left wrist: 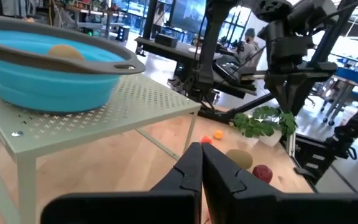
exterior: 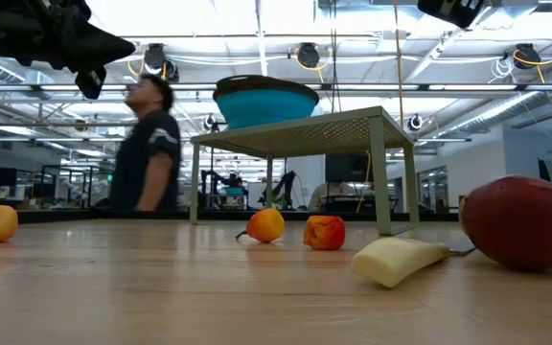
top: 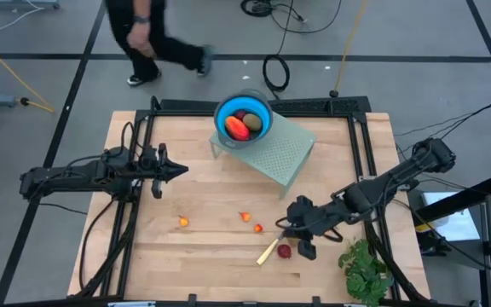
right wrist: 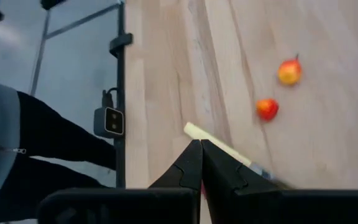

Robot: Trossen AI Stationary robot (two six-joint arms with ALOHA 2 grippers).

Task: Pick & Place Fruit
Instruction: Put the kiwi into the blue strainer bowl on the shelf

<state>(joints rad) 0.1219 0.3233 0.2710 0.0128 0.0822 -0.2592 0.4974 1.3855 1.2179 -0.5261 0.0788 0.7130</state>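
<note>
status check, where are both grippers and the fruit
Left gripper shut, empty, mid-table. Right gripper shut, empty, over the knife. Dark red fruit beside the knife; some fruit already in the blue bowl.

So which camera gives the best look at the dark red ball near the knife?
The low view: the dark red ball sits large on the table, unobstructed. The high view shows it small beside the right pincer; the left wrist view shows it distant; the right wrist view shows only a sliver of it.

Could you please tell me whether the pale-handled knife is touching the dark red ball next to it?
Cannot tell. In the high view the knife and the dark red ball lie close together, but no view plainly shows contact or a gap.
</note>
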